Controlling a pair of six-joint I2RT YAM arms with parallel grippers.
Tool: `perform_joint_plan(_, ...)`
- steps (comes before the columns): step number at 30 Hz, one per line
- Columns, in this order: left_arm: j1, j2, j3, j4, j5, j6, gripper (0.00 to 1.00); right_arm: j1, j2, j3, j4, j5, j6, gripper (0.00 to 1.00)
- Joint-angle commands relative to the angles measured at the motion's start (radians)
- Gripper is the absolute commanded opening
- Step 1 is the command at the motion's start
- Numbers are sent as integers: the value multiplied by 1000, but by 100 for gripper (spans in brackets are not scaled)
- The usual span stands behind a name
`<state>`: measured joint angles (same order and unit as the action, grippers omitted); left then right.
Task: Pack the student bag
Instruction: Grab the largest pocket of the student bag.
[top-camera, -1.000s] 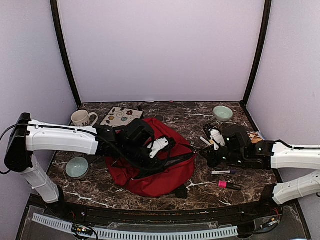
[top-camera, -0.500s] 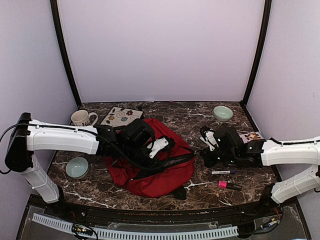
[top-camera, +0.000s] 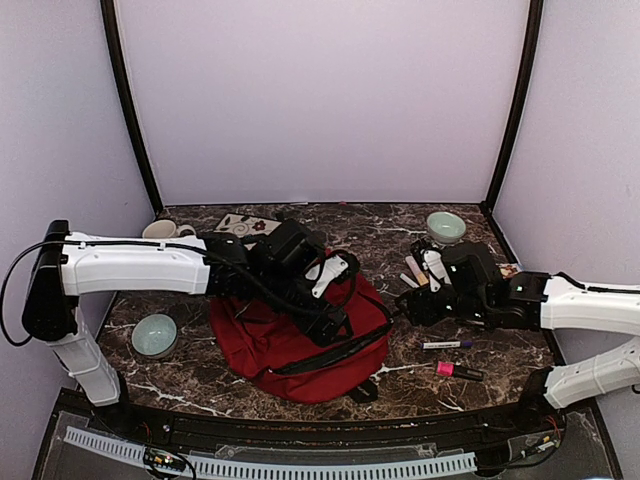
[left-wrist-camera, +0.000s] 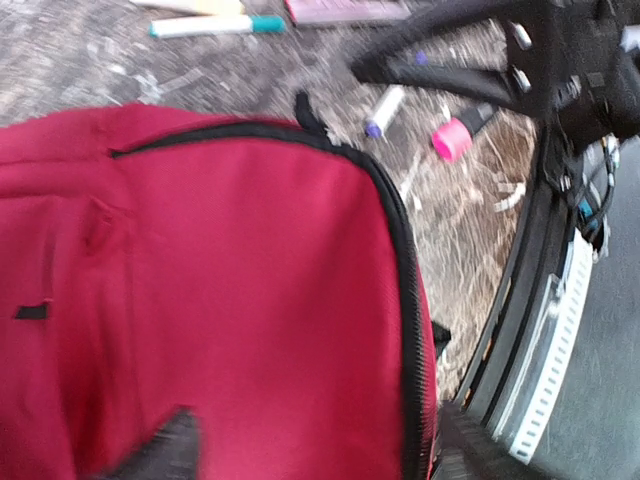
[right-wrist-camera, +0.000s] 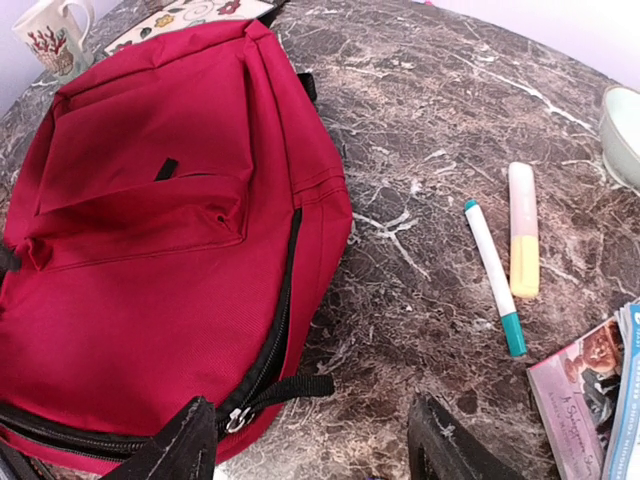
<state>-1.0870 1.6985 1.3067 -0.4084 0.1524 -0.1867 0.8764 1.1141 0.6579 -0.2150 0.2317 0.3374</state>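
The student bag, dark red with black zips, lies flat in the middle of the table. My left gripper hovers over the bag's right half. In the left wrist view its fingers stand wide apart above the red fabric and hold nothing. My right gripper is at the bag's right edge, open. In the right wrist view the bag fills the left side, and a black zip pull lies free between the fingers.
A teal-tipped marker, a peach highlighter and a booklet lie right of the bag. A purple-capped marker and a pink highlighter lie nearer. A mug, patterned card and two green bowls stand around.
Both grippers went from shut to open. The left arm swung back and right over the bag, which now lies flatter. The right gripper let go at the bag's right edge.
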Motion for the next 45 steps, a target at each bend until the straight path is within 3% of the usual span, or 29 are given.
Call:
perform_joint_plan(1, -5, -94, 65, -141, -140, -68, 98, -5, -55, 16, -13, -45, 2, 68)
perform_joint_plan(9, -5, -292, -114, -373, -110, -312, 81, 8, -74, -37, 125, -363, -118, 69)
perform_joint_plan(17, -4, -467, -292, -420, -30, -473, 78, 107, -20, -10, 185, -482, -389, 72)
perform_joint_plan(25, 20, -359, -320, -397, 64, -531, 73, 204, 162, 118, 97, -440, -543, 74)
perform_joint_plan(32, 49, -329, -345, -363, 114, -505, 59, 275, 226, 151, 107, -380, -513, 74)
perform_joint_plan(45, 95, -309, -379, -303, 178, -432, 45, 320, 254, 155, 106, -341, -508, 74)
